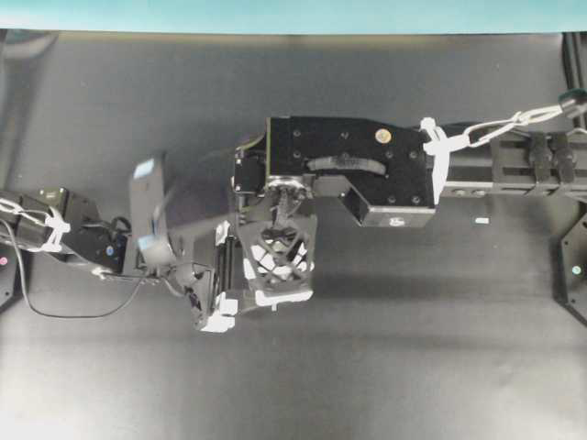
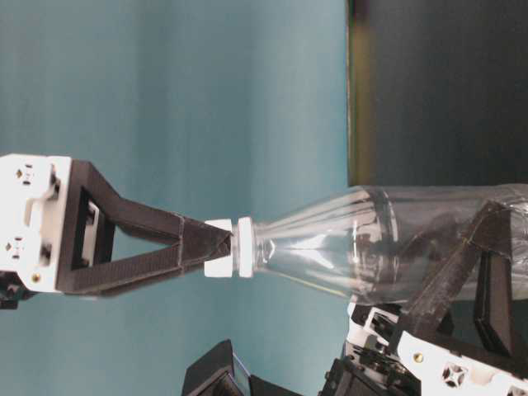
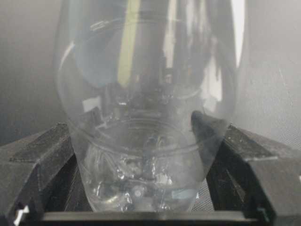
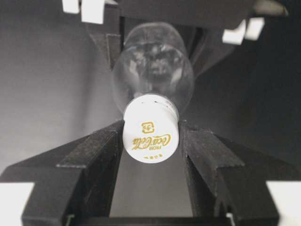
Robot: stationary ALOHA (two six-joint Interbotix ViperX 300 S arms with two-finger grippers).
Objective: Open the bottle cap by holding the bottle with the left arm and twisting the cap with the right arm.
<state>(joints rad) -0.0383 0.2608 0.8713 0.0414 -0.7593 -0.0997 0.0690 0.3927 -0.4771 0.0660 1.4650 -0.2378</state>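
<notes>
Bottle (image 3: 146,122) clamped by left gripper (image 3: 148,141), white cap (image 4: 150,133) pinched between right gripper (image 4: 150,141) fingers.

Lab: black bench (image 1: 138,110), teal backdrop (image 2: 165,99)

From your right wrist camera, you saw the bottle cap (image 4: 151,135) end-on, white with gold Coca-Cola script printed on its top. The right gripper (image 4: 151,141) pinched it, one black finger (image 4: 96,155) pressed against each side. Behind it, the clear bottle (image 4: 153,70) receded toward the left gripper's black fingers (image 4: 92,10).
</notes>
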